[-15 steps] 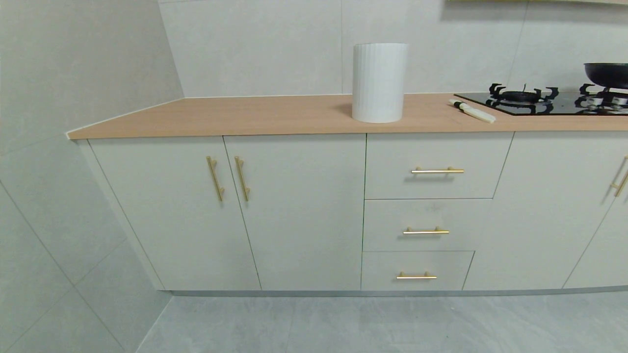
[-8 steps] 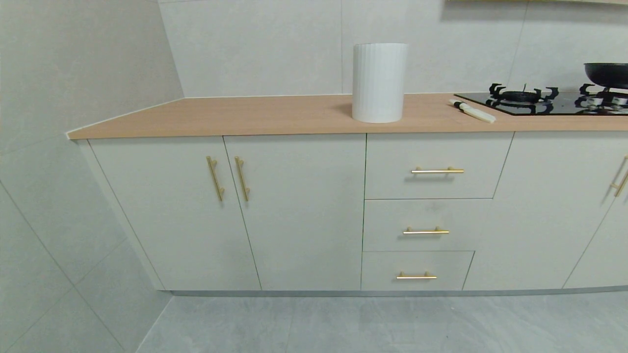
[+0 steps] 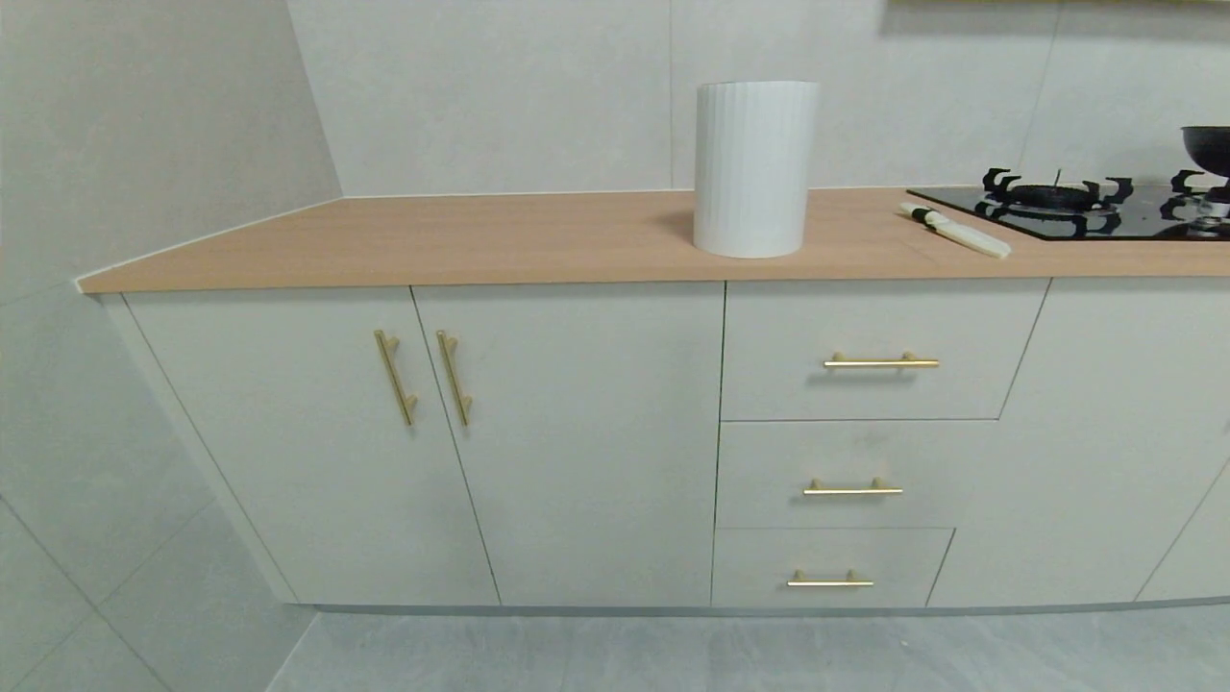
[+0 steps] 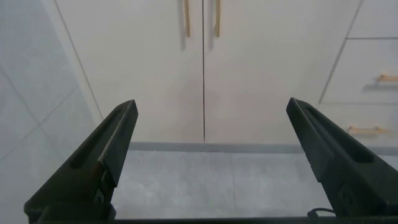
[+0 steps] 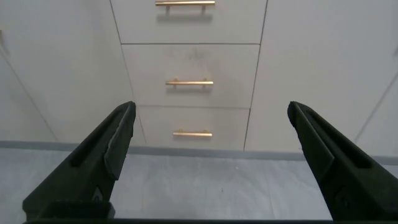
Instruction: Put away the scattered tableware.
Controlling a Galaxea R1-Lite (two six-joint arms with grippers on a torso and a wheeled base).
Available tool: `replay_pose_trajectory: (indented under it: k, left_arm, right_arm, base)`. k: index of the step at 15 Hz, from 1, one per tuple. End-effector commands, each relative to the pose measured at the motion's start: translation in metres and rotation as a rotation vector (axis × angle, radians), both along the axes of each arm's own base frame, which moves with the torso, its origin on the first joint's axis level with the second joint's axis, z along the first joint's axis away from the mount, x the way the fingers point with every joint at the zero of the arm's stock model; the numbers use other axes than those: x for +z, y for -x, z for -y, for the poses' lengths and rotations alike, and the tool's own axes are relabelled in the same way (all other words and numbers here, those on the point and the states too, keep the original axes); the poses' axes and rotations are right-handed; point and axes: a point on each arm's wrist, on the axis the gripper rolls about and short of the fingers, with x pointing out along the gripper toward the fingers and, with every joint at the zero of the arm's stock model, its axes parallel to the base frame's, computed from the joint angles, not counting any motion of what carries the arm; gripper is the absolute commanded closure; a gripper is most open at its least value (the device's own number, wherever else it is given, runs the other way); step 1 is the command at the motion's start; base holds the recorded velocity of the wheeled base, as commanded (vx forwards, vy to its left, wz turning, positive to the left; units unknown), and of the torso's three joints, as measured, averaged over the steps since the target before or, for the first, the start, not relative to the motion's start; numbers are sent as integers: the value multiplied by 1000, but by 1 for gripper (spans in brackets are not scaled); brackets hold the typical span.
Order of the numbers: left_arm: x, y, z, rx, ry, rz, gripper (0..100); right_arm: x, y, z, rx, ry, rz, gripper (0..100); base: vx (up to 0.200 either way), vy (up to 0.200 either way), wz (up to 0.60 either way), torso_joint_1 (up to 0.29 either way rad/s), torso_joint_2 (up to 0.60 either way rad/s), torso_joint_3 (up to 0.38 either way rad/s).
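Utensil [image 3: 953, 229] lies on the counter [image 3: 480, 240] between ribbed canister [image 3: 752, 168] and hob [image 3: 1057, 216]; I see left gripper [image 4: 211, 107] and right gripper [image 5: 211, 109] both spread wide, empty.

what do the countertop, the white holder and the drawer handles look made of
The countertop looks like wood or wood-look laminate with a matte finish: light brown with fine grain lines. The holder is probably ceramic or plastic, matte white with vertical ribs; nothing settles which. The drawer handles look like metal with a brushed brass finish: thin gold bars with a bright glint.
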Motion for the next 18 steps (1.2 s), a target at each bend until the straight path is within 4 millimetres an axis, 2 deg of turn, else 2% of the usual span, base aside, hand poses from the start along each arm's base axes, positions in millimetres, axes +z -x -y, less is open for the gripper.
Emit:
replay_pose_trajectory:
  k: [1,14,18]
  left_arm:
    - [0,0,0,0,1,0,0]
    - [0,0,0,0,2,0,0]
    - [0,0,0,0,2,0,0]
  right_arm:
    - [0,0,0,0,0,-2,0]
    - [0,0,0,-1,-3,-2,0]
    - [0,0,0,-1,3,-2,0]
  base:
    - [200,0,0,-2,2,7]
    - [200,0,0,3,4,3]
    - [0,0,0,0,0,0]
